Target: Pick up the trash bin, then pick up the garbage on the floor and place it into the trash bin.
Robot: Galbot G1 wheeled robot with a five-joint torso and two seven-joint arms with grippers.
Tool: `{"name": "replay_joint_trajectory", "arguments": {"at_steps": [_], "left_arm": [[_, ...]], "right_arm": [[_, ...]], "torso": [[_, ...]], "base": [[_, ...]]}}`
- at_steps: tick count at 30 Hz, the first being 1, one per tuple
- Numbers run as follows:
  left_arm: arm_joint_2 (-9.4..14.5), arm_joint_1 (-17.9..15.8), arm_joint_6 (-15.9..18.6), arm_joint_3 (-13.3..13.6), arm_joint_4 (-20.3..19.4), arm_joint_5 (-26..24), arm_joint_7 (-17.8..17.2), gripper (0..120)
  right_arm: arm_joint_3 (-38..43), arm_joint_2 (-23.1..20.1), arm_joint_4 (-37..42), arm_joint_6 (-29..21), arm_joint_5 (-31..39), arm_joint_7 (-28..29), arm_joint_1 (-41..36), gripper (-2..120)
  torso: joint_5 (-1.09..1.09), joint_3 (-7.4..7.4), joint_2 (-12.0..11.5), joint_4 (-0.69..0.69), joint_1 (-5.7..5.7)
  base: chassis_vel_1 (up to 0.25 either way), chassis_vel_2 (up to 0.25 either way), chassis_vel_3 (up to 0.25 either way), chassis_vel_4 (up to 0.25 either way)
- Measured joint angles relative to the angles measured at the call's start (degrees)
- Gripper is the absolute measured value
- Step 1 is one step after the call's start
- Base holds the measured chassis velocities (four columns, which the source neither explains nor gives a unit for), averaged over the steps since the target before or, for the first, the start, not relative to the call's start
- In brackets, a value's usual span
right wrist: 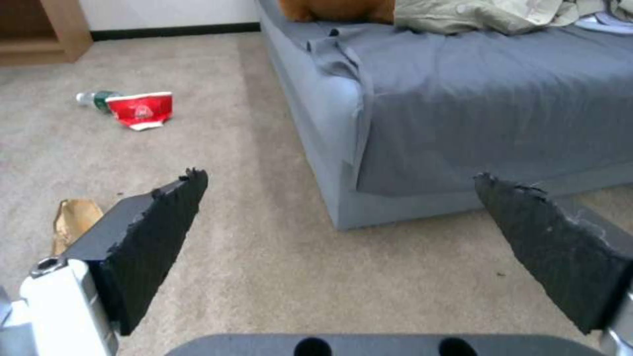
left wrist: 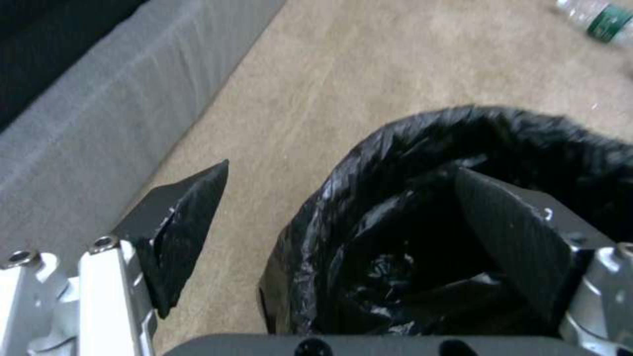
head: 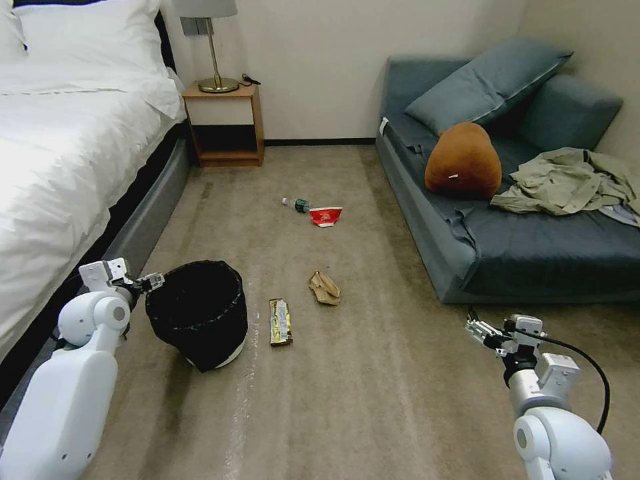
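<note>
Straddling the rim of the trash bin (head: 199, 313), the left gripper (head: 151, 281) has its jaws spread, one inside the black bag and one outside. On the carpet beside the bin lie a snack wrapper (head: 280, 322), crumpled paper (head: 324, 287), a red carton (head: 325, 216) and a small bottle (head: 297, 204). Near the sofa (head: 533, 247), the right gripper (head: 479, 329) hovers with jaws spread and empty.

No text (labels are too small or blurred) can be read.
</note>
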Motion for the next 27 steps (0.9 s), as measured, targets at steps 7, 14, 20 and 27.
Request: {"name": "replay_joint_trajectory", "arguments": {"at_steps": [7,14,20,27], "left_arm": [[-0.87,-1.17,-0.04,0.45,3.31,2.12,0.75,94],[-2.05,-1.88,-0.08,0.93,6.34,4.49,1.59,94],[-2.58,-2.56,-0.11,1.3,8.19,5.5,1.87,94],[-2.81,-3.02,-0.11,1.58,9.51,6.0,1.9,94]], "right_arm": [[-0.51,0.22,-1.1,0.04,-0.56,0.0,0.59,100],[-1.51,0.6,-1.94,0.1,-1.38,0.0,1.1,100],[-1.96,0.68,-2.4,0.32,-1.77,0.01,1.22,100],[-2.46,0.74,-2.82,0.89,-2.07,0.0,1.38,100]], "torso": [[0.0,0.0,0.0,0.0,0.0],[0.0,0.0,0.0,0.0,0.0],[0.0,0.0,0.0,0.0,0.0],[0.0,0.0,0.0,0.0,0.0]], "base": [[0.0,0.0,0.0,0.0],[0.0,0.0,0.0,0.0],[0.0,0.0,0.0,0.0],[0.0,0.0,0.0,0.0]]}}
